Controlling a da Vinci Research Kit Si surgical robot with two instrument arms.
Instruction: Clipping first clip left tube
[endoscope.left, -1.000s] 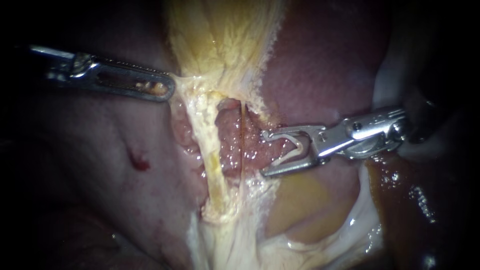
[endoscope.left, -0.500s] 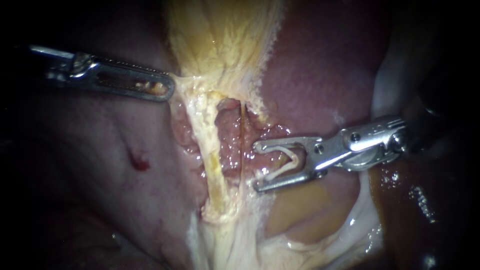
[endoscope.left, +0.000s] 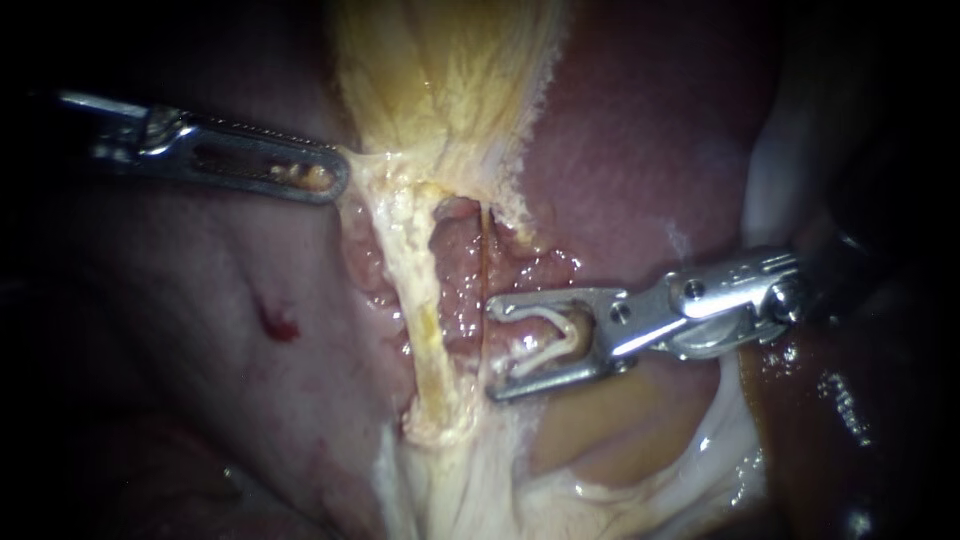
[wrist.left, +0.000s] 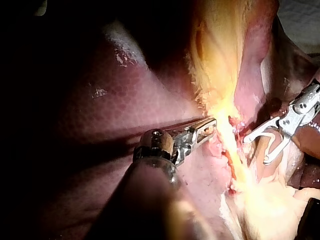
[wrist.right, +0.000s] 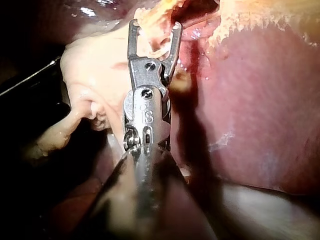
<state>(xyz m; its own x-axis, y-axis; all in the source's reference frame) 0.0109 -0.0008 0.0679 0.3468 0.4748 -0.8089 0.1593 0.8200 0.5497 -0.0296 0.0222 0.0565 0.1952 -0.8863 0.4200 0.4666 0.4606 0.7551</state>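
A dark red liver (endoscope.left: 650, 120) fills the endoscope view, with the pale yellow gallbladder (endoscope.left: 440, 70) hanging down over it from the top centre. Below the gallbladder, the tissue narrows to two strands running downward over raw pink tissue: the thick, pale yellow left tube (endoscope.left: 422, 320) and, just to its right, a thin brownish tube (endoscope.left: 486, 260).

The left instrument (endoscope.left: 340, 178) enters from the left, its hand pressed together on a fold of pale tissue (endoscope.left: 362, 165) at the base of the gallbladder and drawing it taut.

The right instrument (endoscope.left: 495, 348) enters from the right, its hand spread wide around an open white clip (endoscope.left: 548, 340) whose two legs lie against the two halves. The tips sit at the thin brownish tube, near the left tube but not around it.
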